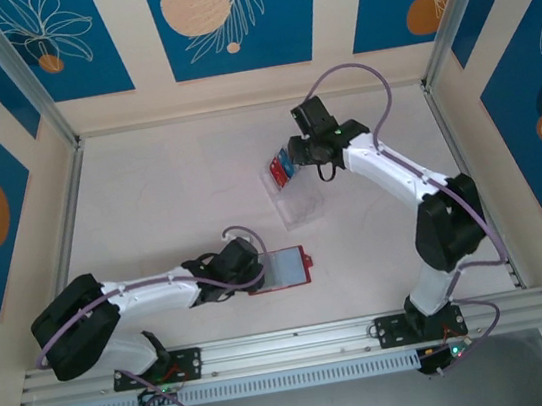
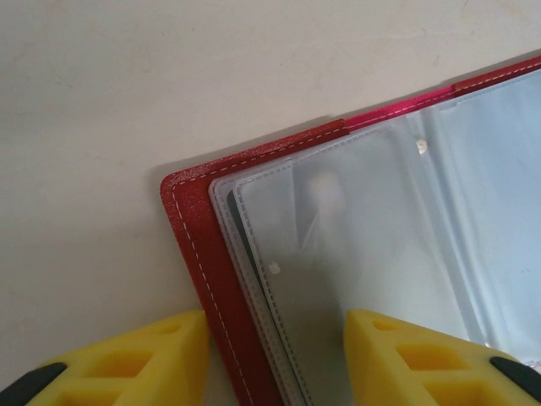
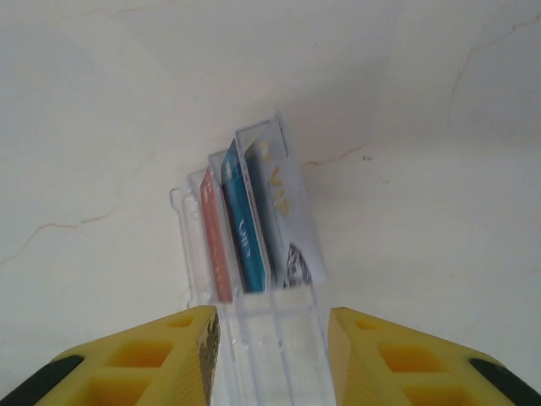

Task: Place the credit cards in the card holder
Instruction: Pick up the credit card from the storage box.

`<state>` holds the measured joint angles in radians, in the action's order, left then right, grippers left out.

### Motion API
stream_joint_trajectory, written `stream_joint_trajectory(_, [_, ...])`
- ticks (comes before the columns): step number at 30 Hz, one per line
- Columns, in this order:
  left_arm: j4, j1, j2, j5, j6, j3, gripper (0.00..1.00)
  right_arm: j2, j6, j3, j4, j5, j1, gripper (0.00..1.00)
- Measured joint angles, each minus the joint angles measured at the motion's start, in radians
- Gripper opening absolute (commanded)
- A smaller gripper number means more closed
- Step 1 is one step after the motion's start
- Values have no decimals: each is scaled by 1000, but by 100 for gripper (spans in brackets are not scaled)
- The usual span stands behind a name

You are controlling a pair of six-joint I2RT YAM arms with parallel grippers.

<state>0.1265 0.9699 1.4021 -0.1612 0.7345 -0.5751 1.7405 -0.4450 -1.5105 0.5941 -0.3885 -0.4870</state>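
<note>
From my left wrist feed, the left gripper (image 2: 277, 338) is released: its yellow fingers (image 2: 161, 355) stand apart, low over the holder (image 2: 203, 245). The holder lies open and flat on the worktop (image 1: 168, 187), close to the near edge, with its clear sleeves (image 2: 363, 254) facing up. Its stitched red border runs between the fingers, just beside the left one, and the right one sits over a sleeve.

The cards (image 1: 281, 168) are well apart from the holder and farther out. They stand on edge in a clear tray (image 3: 292, 326): a red card (image 3: 215, 254), a blue card (image 3: 245, 237) and a grey card (image 3: 283, 211) with lettering, side by side.

The right gripper (image 3: 272, 338) is in the air above the tray, by the end with the cards. It is not squeezing the tray.
</note>
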Motion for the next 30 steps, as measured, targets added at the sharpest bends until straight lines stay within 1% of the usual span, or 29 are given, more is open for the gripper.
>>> stream_joint_trajectory(3, [-17,2,0,0,3,8,44,72,35,-79,25,0,14,39])
stream_joint_trajectory(7, [-31,3,0,0,14,14,44,147,71,-166,55,11,40,34])
stream_joint_trajectory(10, [-35,4,0,0,16,15,44,190,87,-212,73,23,59,34])
stream_joint_trajectory(18, [-37,4,0,0,18,16,44,261,109,-249,106,83,81,33])
stream_joint_trajectory(27, [-37,4,0,0,18,16,44,282,129,-251,110,155,81,18])
stream_joint_trajectory(30, [-37,4,0,0,18,16,44,282,132,-251,111,164,81,16])
